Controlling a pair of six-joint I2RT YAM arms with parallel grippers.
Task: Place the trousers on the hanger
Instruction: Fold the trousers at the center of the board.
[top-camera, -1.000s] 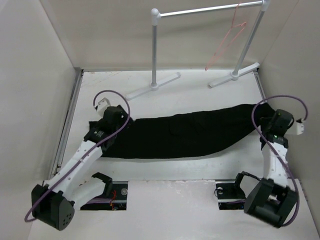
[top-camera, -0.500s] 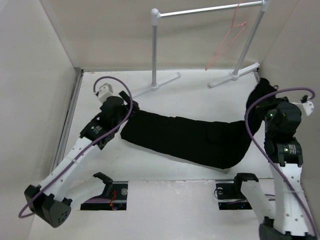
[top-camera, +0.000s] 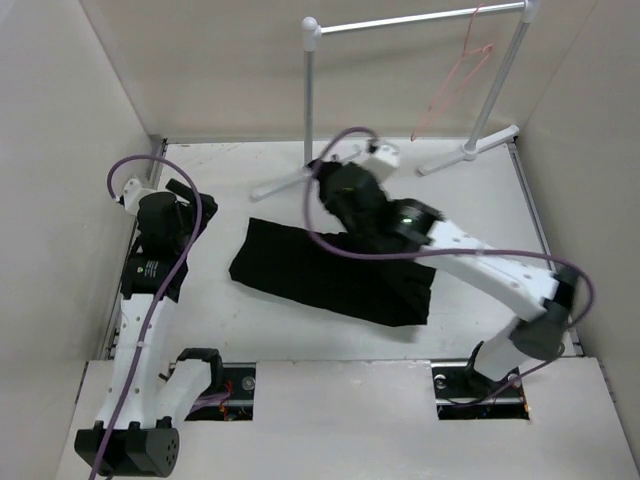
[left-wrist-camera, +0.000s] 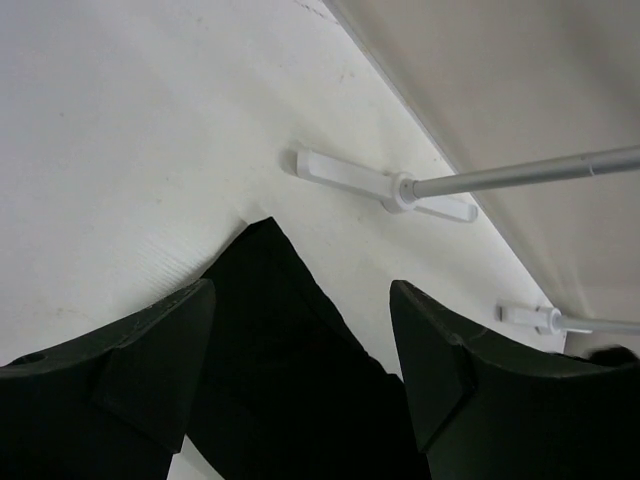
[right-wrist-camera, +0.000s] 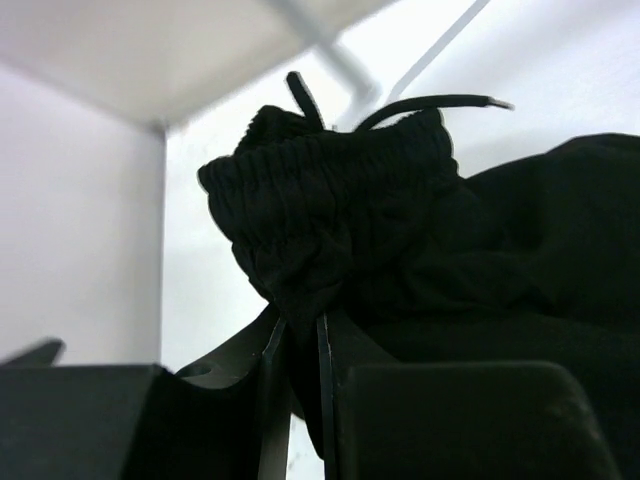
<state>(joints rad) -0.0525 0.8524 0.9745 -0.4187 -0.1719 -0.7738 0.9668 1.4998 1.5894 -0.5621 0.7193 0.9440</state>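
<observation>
The black trousers (top-camera: 320, 275) lie folded on the white table. My right gripper (top-camera: 327, 193) has reached across to the table's middle and is shut on their elastic waistband, held up off the table. In the right wrist view the bunched waistband and drawstring (right-wrist-camera: 330, 190) stick out of the closed jaws of the right gripper (right-wrist-camera: 300, 330). My left gripper (top-camera: 185, 200) is open and empty, left of the trousers. In the left wrist view the left gripper (left-wrist-camera: 300, 290) has its jaws spread above one trouser corner (left-wrist-camera: 290, 380). The pink hanger (top-camera: 455, 75) hangs on the rack's bar at the back right.
The white tubular garment rack (top-camera: 310, 100) stands at the back, its feet (top-camera: 300, 178) on the table just behind my right gripper. Both feet show in the left wrist view (left-wrist-camera: 385, 185). Beige walls close in the left, back and right sides.
My right arm has swung far left with the waistband, folding the trousers over themselves. My left gripper has let go of the fabric and drawn back to the left.
</observation>
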